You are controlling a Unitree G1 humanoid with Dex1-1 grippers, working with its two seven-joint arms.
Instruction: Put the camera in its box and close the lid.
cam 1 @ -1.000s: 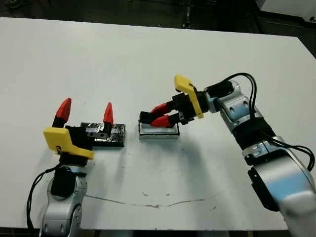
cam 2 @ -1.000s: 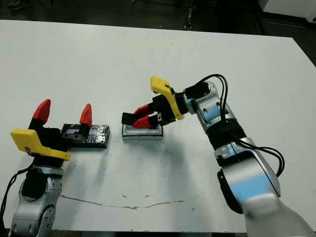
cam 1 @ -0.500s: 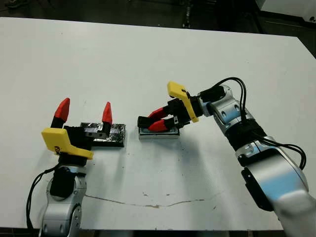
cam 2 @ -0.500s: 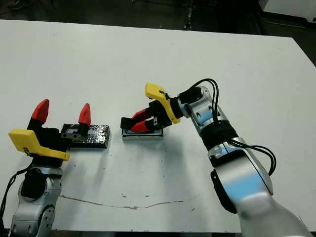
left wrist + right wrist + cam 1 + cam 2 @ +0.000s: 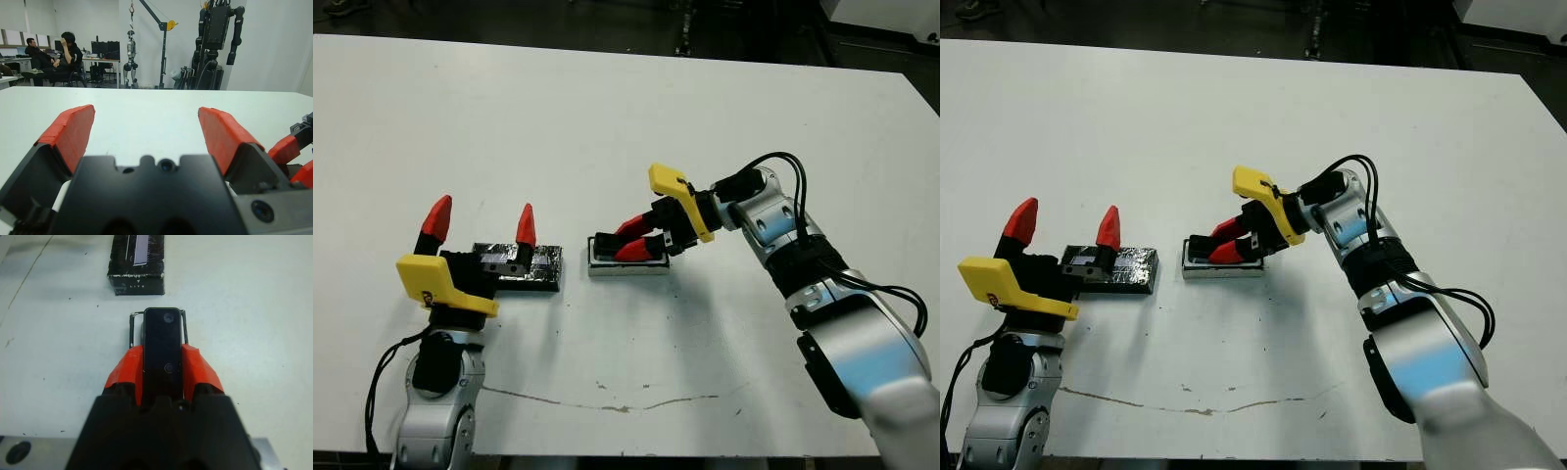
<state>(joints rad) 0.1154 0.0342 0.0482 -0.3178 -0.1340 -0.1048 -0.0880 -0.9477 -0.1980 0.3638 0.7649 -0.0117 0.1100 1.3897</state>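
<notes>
**Right claw lowering camera into box**

Right claw (image 5: pixel 625 241) is clenched on the camera (image 5: pixel 161 347), red fingers (image 5: pixel 200 367) pressing both long sides, w/ the bar held lengthwise right over the box (image 5: pixel 626 264). Box sits mid-desk, nearer the front edge than the back. Wrist view shows the bar lined up inside the box's thin dark rim, but I can't tell if it's touching the floor of the box yet. Left claw (image 5: pixel 480 220) is released, fingers spread wide, hovering at the lid (image 5: pixel 533 266), which lies flat just beside the box toward the desk's left edge; not touching it as far as I can see.

Risks, my read:
- Box is barely bigger than the bar, so a slight skew could hang one end on the rim.
- Fingers flank the bar, little room between bar and box walls; they may snag the rim or drag the light box when letting go.
- Camera looks hard, smooth, glossy — could slip if grip eases early.

Materials: camera is a slim black slab w/ rounded corners; box a shallow white tray; lid a flat glossy black rectangle w/ silvery glints; desk (image 5: pixel 607 117) matte white, scuffed near the front edge.
</notes>
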